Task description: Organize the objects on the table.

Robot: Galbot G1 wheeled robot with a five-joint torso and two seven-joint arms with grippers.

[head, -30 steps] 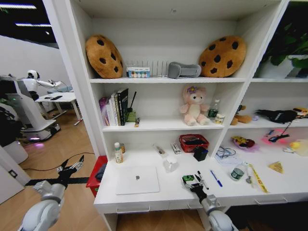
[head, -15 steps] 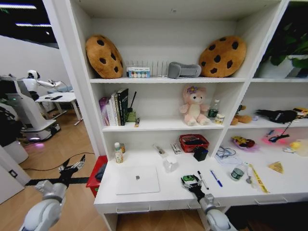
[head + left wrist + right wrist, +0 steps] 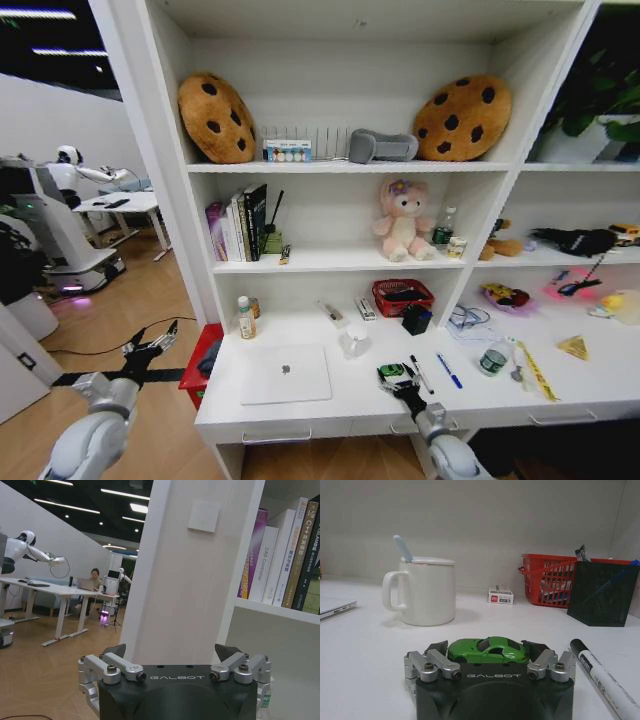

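On the white table, my right gripper is closing on the tiny green toy car, with its pads at the car's two ends. Just right of it lie the black pen and the blue pen, and farther right stands the green-labelled tin. The silver laptop lies closed to the left of the gripper. My left gripper hangs open off the table's left end, facing the shelf's side wall.
A white mug with a spoon stands beyond the car. Behind it are a red basket and a black mesh holder. A bottle stands at the back left. Shelves with books rise above.
My right gripper has begun to close on the car and has barely shifted over the same spot. The left arm has moved very slightly. Nothing else differs.
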